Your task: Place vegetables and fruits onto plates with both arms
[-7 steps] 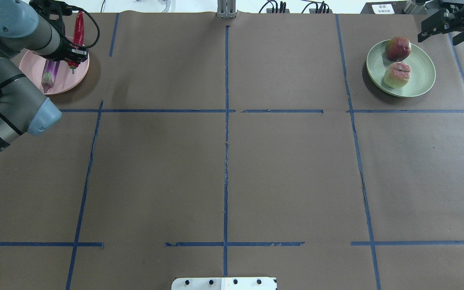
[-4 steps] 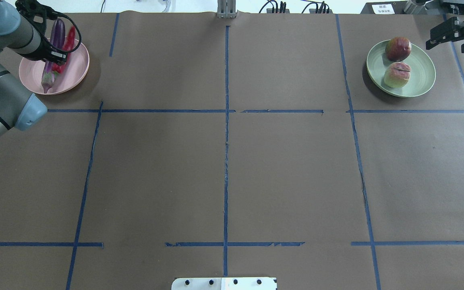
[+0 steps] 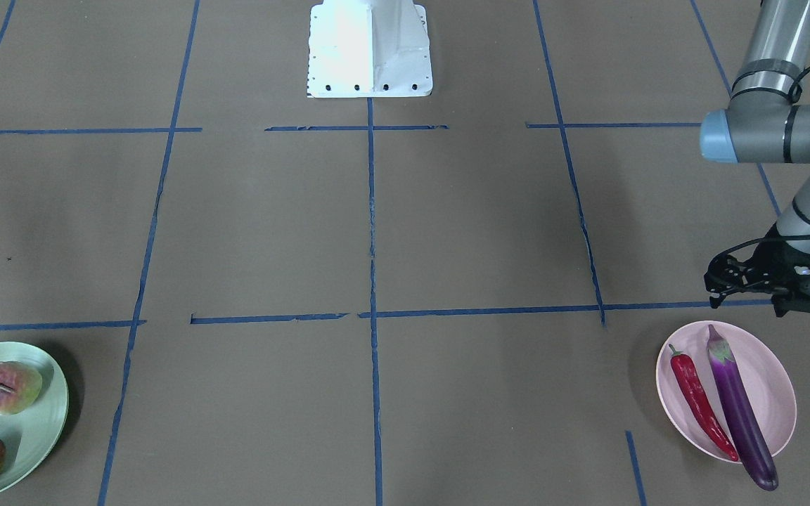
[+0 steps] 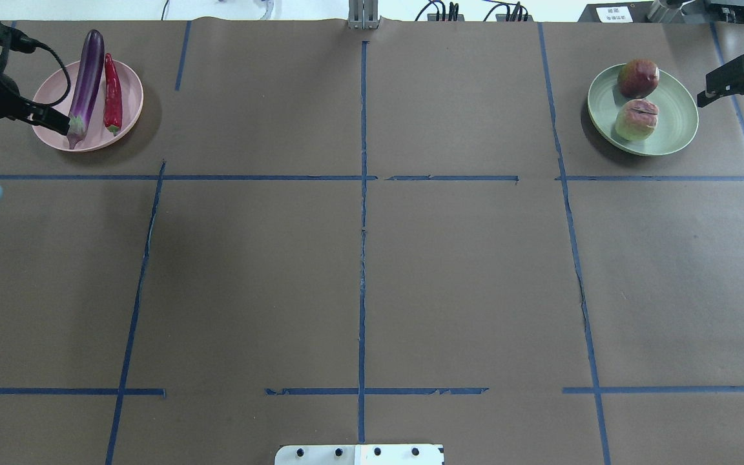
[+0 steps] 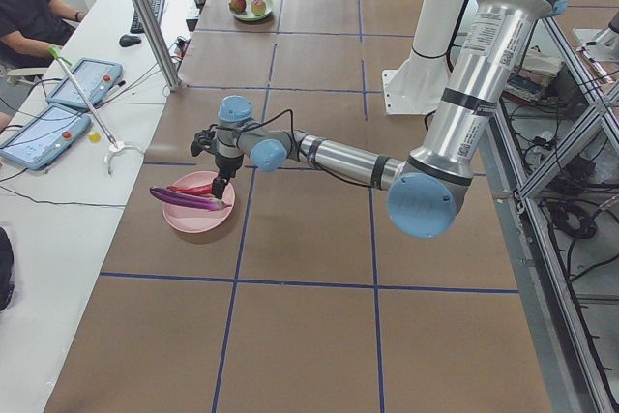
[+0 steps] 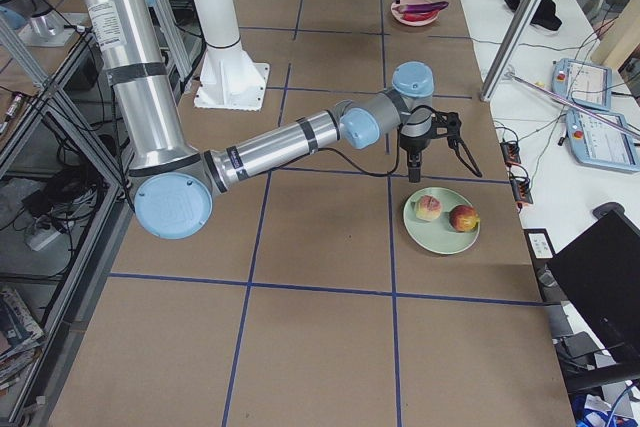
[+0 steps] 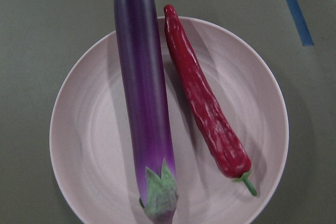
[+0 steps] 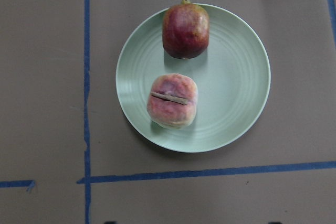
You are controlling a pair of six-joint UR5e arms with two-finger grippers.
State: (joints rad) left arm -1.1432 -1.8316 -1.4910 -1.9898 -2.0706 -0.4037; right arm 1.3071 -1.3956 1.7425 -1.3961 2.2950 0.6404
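Note:
The pink plate (image 4: 128, 106) (image 3: 774, 383) sits at the table's far left corner. On it lie the purple eggplant (image 4: 86, 81) (image 7: 144, 103), its tip past the far rim, and the red chili pepper (image 4: 112, 93) (image 7: 205, 108), side by side. My left gripper (image 4: 42, 117) (image 3: 748, 299) is open and empty, off the plate's left edge. The green plate (image 4: 675, 113) (image 8: 236, 82) at the far right holds the red-green crowned fruit (image 4: 638, 77) (image 8: 185, 29) and the pink grooved fruit (image 4: 635, 120) (image 8: 172, 100). My right gripper (image 4: 737, 97) is open and empty to the right of it.
Brown paper with blue tape lines (image 4: 362, 194) covers the table. The white base block (image 3: 370, 49) stands at the near middle edge. Cables and a metal post (image 4: 362, 13) line the far edge. Tablets lie on side benches (image 5: 58, 123).
My left gripper has drawn back left off the pink plate, and the chili now lies flat beside the eggplant. My right gripper has moved further right, away from the green plate.

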